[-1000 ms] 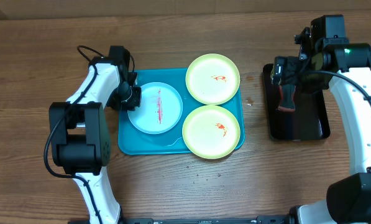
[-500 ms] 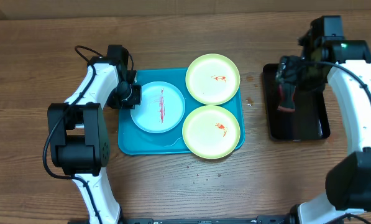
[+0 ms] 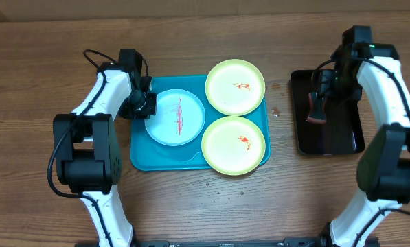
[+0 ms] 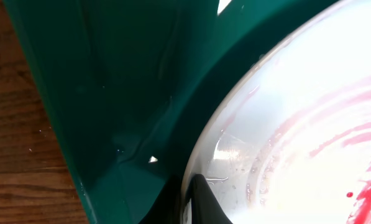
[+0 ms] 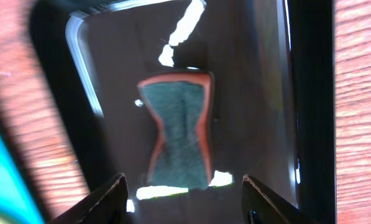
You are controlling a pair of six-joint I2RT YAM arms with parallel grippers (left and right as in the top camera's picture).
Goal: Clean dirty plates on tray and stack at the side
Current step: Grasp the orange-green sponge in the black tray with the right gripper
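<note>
Plates [image 3: 235,86] lie unwiped: left gripper [image 3: 144,104] pinches the light blue plate [image 3: 175,118] by its rim, right gripper [image 5: 185,199] hangs spread over the sponge [image 5: 176,137], needing descent and closure.

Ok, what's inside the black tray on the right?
One sponge, orange-edged with a dark green face, lies flat on the black tray floor, below the open right gripper. Overhead the arm covers the tray's far end; what lies under it cannot be seen.
</note>
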